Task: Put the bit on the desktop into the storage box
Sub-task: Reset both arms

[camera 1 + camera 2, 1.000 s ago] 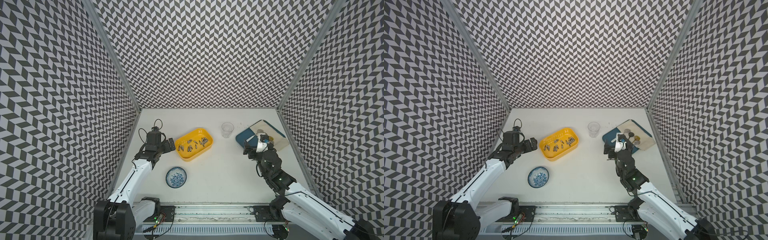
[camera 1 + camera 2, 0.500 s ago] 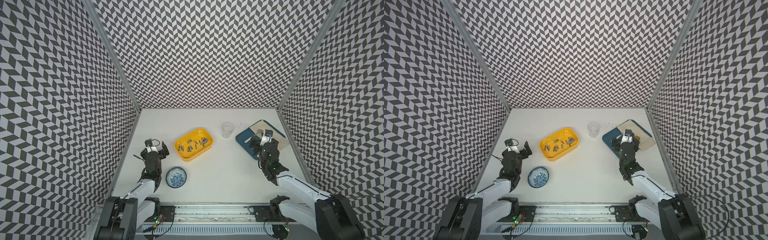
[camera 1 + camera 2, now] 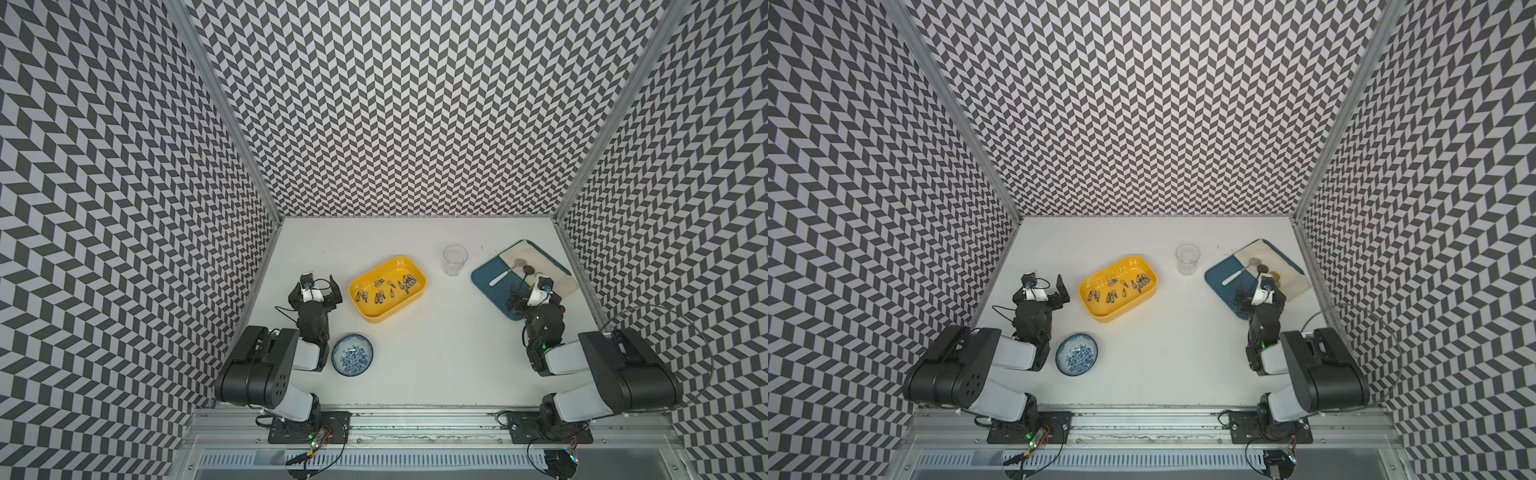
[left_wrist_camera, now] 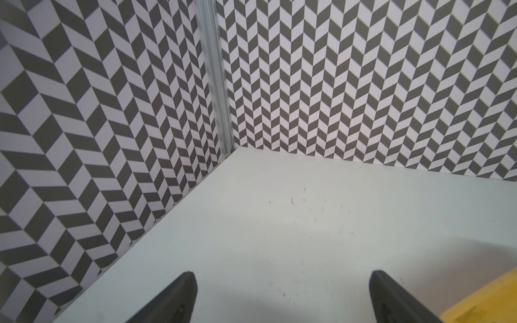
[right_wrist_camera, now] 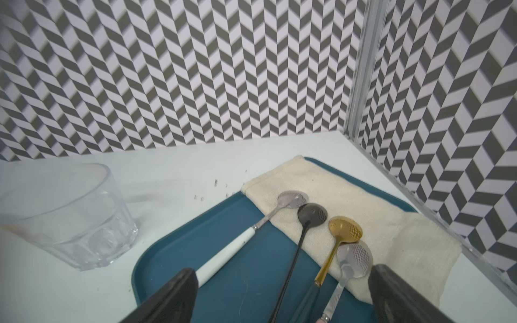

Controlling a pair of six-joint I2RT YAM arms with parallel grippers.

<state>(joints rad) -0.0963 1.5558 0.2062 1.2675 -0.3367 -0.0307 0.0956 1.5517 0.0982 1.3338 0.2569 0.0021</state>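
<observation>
The yellow storage box [image 3: 390,314] [image 3: 1113,316] sits left of the middle of the white desktop [image 3: 436,345], with several small metal bits lying inside it. No loose bit shows on the bare desktop. My left gripper [image 3: 316,280] [image 4: 282,275] is open just left of the box, nothing between its fingers; the left wrist view catches only a yellow corner of the storage box [image 4: 492,303]. My right gripper [image 3: 534,291] [image 5: 282,270] stands open and empty over the near end of the dark-blue tray [image 5: 223,251].
A clear glass cup [image 3: 454,259] [image 5: 64,212] stands behind the middle. On the tray [image 3: 492,293] at the right lie a cream cloth [image 5: 377,223] and several spoons. A blue-and-white bowl [image 3: 352,354] sits by the left arm's base. Patterned walls close three sides.
Both arms have bent their elbows up, the grippers staying over about the same parts of the desktop. Both grippers stayed open and empty. The box and other things have not moved.
</observation>
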